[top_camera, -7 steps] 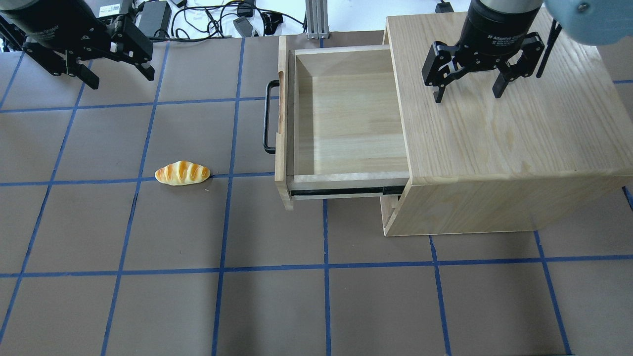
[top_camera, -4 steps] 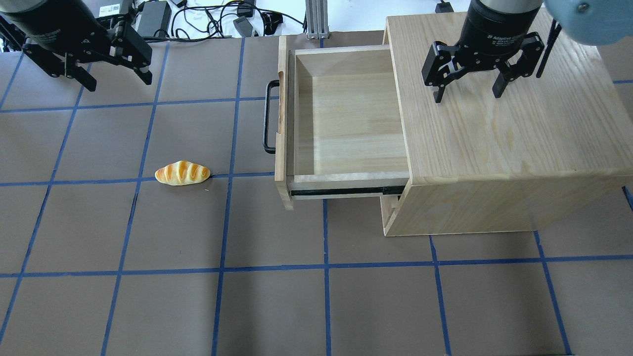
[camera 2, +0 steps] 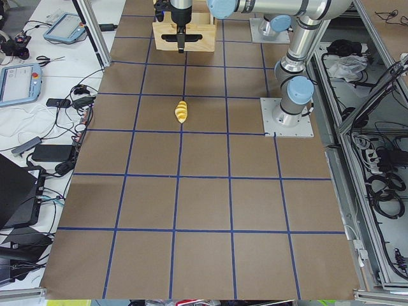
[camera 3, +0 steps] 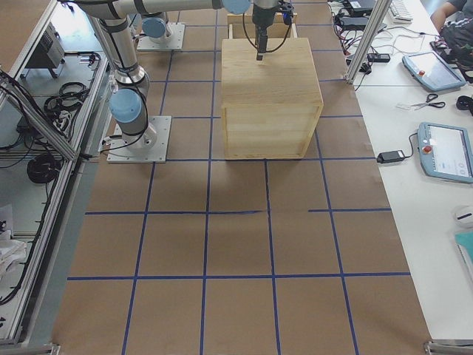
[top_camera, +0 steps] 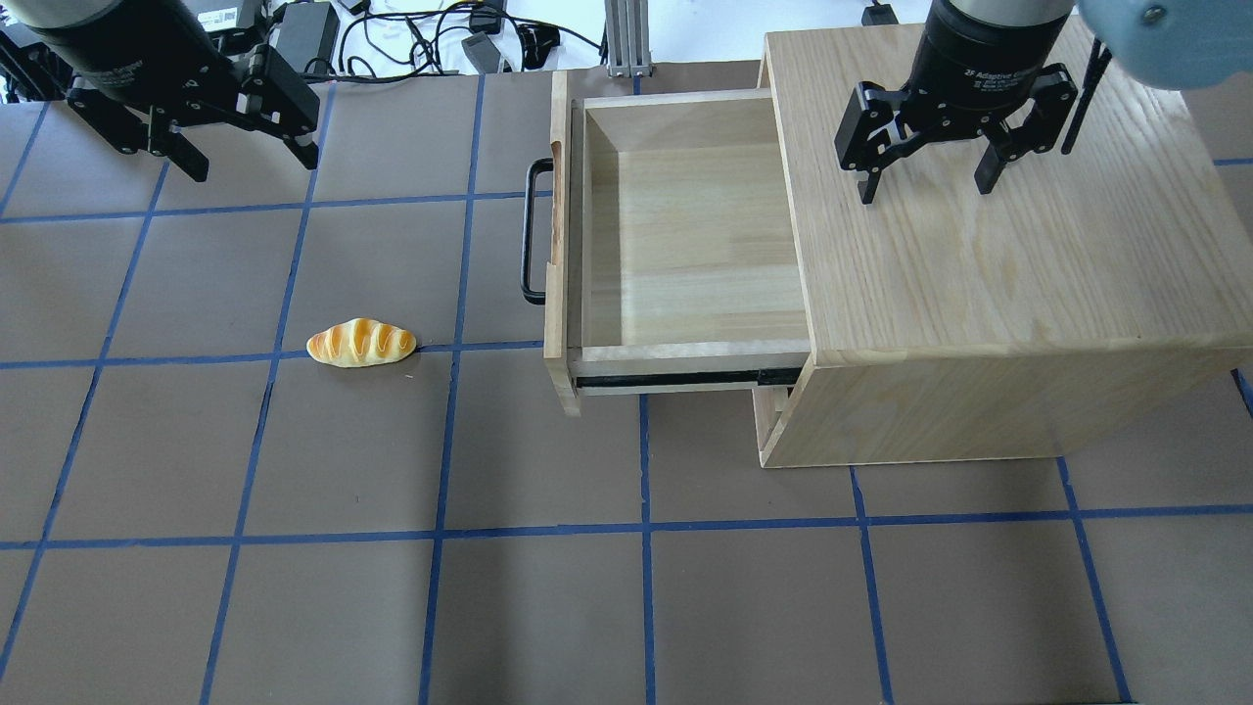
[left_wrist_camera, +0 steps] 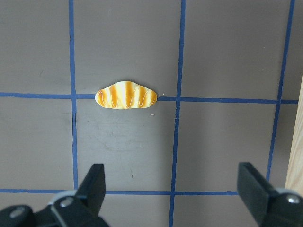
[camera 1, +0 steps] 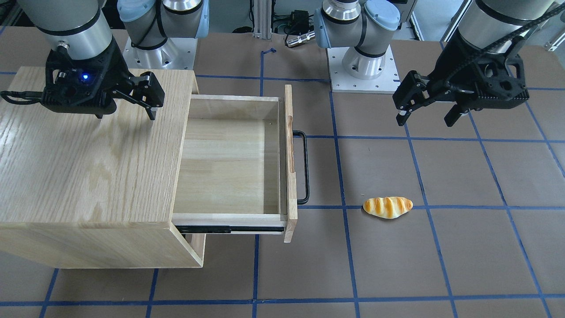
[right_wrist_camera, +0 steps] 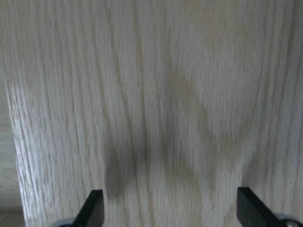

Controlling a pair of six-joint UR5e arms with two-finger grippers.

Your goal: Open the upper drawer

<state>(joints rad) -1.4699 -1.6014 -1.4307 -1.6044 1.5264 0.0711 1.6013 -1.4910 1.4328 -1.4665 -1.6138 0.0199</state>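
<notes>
The upper drawer (top_camera: 685, 245) stands pulled far out of the light oak cabinet (top_camera: 989, 284), toward the view's left. Its pale wood interior is empty and its black bar handle (top_camera: 530, 231) is free. It also shows in the front-facing view (camera 1: 229, 159), handle (camera 1: 304, 168) on the right. My left gripper (top_camera: 253, 162) is open and empty, hovering over the mat well left of the handle; it also shows in the front-facing view (camera 1: 423, 120). My right gripper (top_camera: 925, 188) is open and empty above the cabinet top; the right wrist view (right_wrist_camera: 170, 210) shows only oak grain.
A toy bread roll (top_camera: 361, 343) lies on the brown mat left of the drawer, and shows in the left wrist view (left_wrist_camera: 126, 95). Cables and power bricks (top_camera: 411, 34) lie beyond the mat's far edge. The lower front panel (camera 1: 198, 247) sits closed under the drawer.
My left gripper has shifted slightly to the right over the mat, still open. The drawer, the bread roll and my right gripper have not moved.
</notes>
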